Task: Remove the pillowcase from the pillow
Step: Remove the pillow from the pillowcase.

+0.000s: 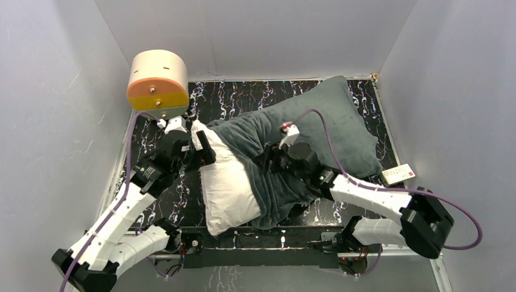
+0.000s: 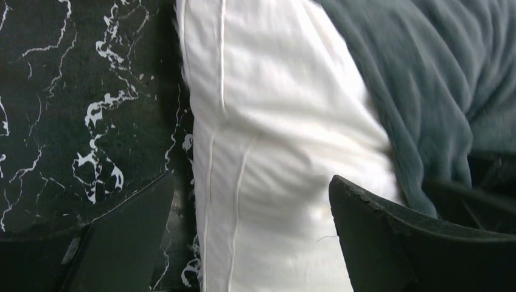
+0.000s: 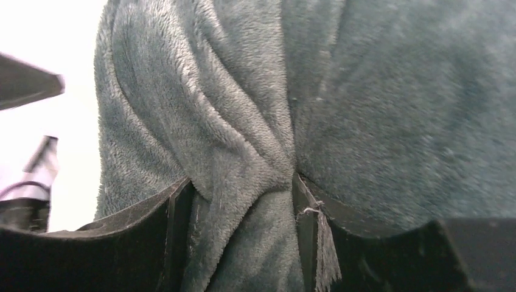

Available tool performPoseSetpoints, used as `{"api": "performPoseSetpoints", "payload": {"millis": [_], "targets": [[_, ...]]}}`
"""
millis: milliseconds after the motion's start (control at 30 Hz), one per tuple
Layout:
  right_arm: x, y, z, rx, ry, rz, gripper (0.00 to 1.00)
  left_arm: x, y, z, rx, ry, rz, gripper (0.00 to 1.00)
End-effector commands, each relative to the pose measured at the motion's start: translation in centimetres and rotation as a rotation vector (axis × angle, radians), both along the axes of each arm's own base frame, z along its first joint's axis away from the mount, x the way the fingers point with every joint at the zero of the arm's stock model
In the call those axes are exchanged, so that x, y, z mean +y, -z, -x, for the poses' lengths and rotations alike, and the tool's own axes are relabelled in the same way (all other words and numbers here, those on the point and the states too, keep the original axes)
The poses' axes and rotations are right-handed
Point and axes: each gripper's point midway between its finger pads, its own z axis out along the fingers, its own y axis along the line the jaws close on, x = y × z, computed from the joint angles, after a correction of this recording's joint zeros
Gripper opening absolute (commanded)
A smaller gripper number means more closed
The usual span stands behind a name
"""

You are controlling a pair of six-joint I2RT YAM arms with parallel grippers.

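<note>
The white pillow (image 1: 226, 182) lies slanted across the table with its near-left end bare. The dark grey-green pillowcase (image 1: 322, 121) covers its far-right part and bunches at the bare end; no zebra face shows. My left gripper (image 1: 204, 149) is open. In the left wrist view it (image 2: 252, 204) straddles the pillow's (image 2: 274, 121) seamed edge, with one finger over the table and the other over the pillow beside the pillowcase (image 2: 420, 91). My right gripper (image 1: 271, 159) is shut on a pinched fold of the pillowcase (image 3: 255, 146), which fills the gap between its jaws in the right wrist view (image 3: 243, 204).
A cream-and-orange cylinder (image 1: 157, 83) stands at the far left corner, just behind the left arm. A small white card (image 1: 398, 174) lies at the table's right edge. The black marbled table (image 1: 243, 97) is enclosed by grey walls on three sides.
</note>
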Motion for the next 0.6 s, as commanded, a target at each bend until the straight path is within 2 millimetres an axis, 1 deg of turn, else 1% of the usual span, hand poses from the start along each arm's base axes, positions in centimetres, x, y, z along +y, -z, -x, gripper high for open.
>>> {"api": "performPoseSetpoints", "payload": {"millis": [0,67,133,200,233,333,400,467,500,567], "targets": [[-5.1,12.9,8.9,0.451,0.004,0.087,0.64,-0.1,-1.6,-3.6,-0.073,-0.025,0.008,0.98],[-5.8,13.5,9.4,0.472,0.026,0.077,0.64,0.0,-1.0,-4.9,-0.068,-0.018,0.080,0.98],[-5.8,13.5,9.4,0.472,0.026,0.080,0.64,-1.3,-0.4,-5.5,-0.063,0.067,0.187,0.99],[-5.5,13.1,9.2,0.463,0.015,0.080,0.65,-2.7,0.4,-5.3,-0.045,0.156,0.280,0.98],[-5.5,12.9,9.1,0.459,0.012,0.084,0.65,-4.0,0.5,-4.7,-0.038,0.240,0.330,0.98],[-5.2,12.0,8.8,0.440,0.006,0.088,0.66,-6.7,1.0,-3.0,-0.036,0.418,0.445,0.98],[-5.0,11.2,8.4,0.422,0.005,0.082,0.67,-7.9,1.5,-1.8,-0.030,0.499,0.517,0.98],[-4.6,10.2,8.2,0.399,-0.007,0.069,0.68,-8.5,1.7,-1.0,-0.043,0.543,0.569,0.98],[-4.3,9.3,8.0,0.379,-0.026,0.059,0.69,-8.6,1.8,-0.8,-0.049,0.549,0.577,0.90],[-3.4,7.1,7.4,0.326,-0.064,0.050,0.71,-8.5,2.0,-0.4,-0.058,0.557,0.579,0.64]]}}
